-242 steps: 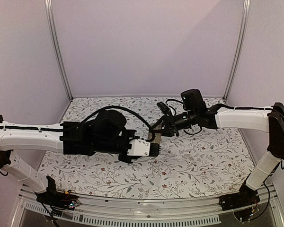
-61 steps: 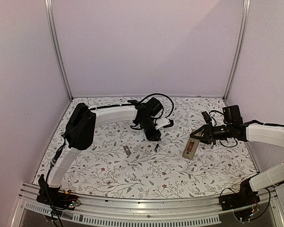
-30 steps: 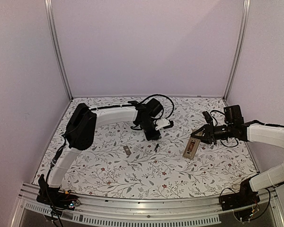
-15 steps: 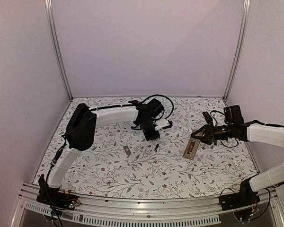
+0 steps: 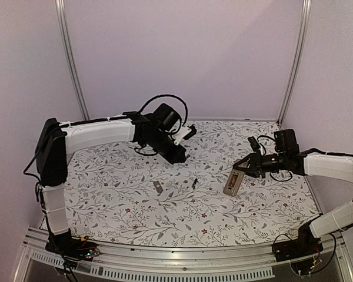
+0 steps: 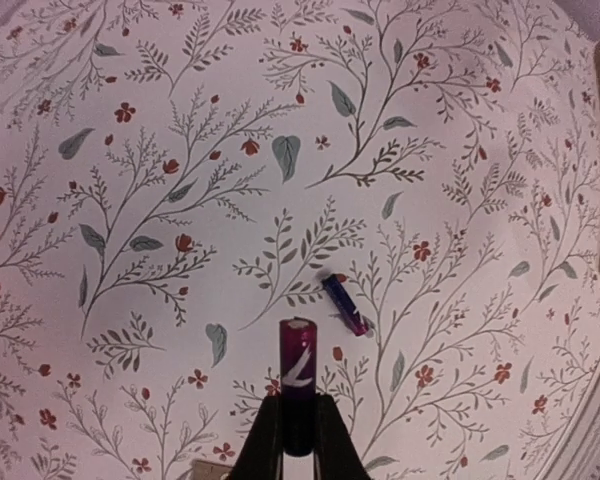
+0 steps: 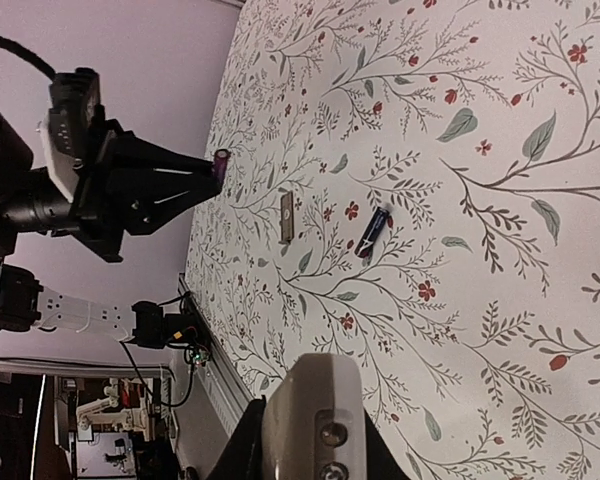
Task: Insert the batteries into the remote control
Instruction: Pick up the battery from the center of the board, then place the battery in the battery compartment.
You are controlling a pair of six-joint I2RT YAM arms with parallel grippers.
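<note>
- Top external view: the left gripper (image 5: 179,157) hangs above the flowered tablecloth (image 5: 106,176), left of centre in the frame, its tip pointing down and to the right. What sits between its fingers is too small to tell here.
- Right of centre, the right gripper (image 5: 243,169) grips the upper end of the remote control (image 5: 232,181), which slants down to the left with its lower end near the cloth.
- Between the two grippers, a loose battery (image 5: 195,183) lies on the cloth. A small flat grey cover piece (image 5: 157,187) lies just to its left, apart from it.
- Left wrist view: at the bottom centre, the two fingers pinch the lower end of a purple held battery (image 6: 298,360), which stands upright between them. The loose battery lies on the cloth just above and to the right, slanted. The remote control shows as a tan strip at the right edge.
- Right wrist view: at the bottom centre, the fingers clamp the pale remote control from both sides. In the upper left, the left gripper holds its battery in the air. The cover piece and the loose battery lie on the cloth mid-frame, side by side and not touching.
</note>
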